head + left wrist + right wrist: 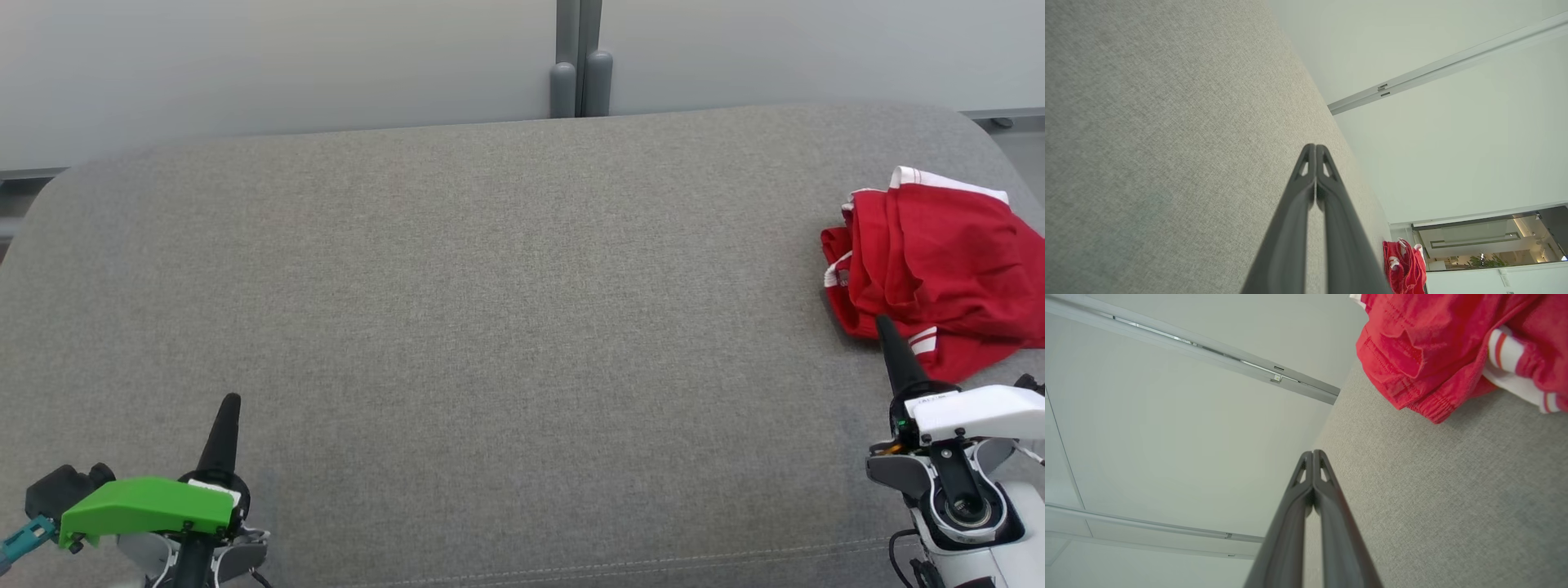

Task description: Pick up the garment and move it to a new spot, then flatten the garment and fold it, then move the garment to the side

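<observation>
surface: grey fabric cushion (457, 310) | on it — crumpled red garment (939, 269), far right

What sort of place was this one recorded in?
Likely an office or lab room rather than a home: frosted partition panels with a grey post stand behind a large grey upholstered surface, and the left wrist view shows a lit interior with plants.

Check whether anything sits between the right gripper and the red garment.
Nothing visible does. The shut right gripper points toward the crumpled red garment; in the head view its tip overlaps the garment's near edge.
</observation>
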Available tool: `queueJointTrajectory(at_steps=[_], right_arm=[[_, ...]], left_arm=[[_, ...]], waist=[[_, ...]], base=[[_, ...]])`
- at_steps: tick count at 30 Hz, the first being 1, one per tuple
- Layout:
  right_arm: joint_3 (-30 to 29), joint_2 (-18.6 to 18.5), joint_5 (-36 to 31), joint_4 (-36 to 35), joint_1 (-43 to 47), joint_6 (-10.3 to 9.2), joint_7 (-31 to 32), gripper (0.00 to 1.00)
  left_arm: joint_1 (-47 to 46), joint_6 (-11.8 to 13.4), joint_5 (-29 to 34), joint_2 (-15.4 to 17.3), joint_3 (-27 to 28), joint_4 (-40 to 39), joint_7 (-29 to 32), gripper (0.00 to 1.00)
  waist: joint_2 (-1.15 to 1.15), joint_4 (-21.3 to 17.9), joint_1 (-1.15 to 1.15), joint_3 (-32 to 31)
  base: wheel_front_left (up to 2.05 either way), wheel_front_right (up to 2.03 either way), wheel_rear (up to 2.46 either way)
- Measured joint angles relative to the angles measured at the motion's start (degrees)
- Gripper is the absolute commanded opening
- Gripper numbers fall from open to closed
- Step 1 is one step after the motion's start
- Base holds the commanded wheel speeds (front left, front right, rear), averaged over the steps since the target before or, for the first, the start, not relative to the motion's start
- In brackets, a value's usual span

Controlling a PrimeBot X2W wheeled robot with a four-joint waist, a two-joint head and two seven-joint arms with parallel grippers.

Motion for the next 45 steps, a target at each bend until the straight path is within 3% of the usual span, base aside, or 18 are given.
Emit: queueJointTrajectory(at_steps=[27, 45], right_arm=[[-7.7, 5.0, 17.3, 0.1, 0.0, 3.58, 5.2, 0.00], [-7.9, 5.1, 18.0, 0.2, 0.0, 3.75, 5.3, 0.00]], left_arm=[[0.0, -3.8, -16.6, -3.0, 6.8, 0.0, 5.1, 0.00], [0.0, -3.9, -16.8, -3.2, 7.1, 0.1, 5.1, 0.00]], waist=[[0.00, -1.9, 0.00, -1.5], [0.00, -1.9, 0.00, -1.5]], base=[[0.00, 0.00, 0.00], [0.00, 0.00, 0.00]])
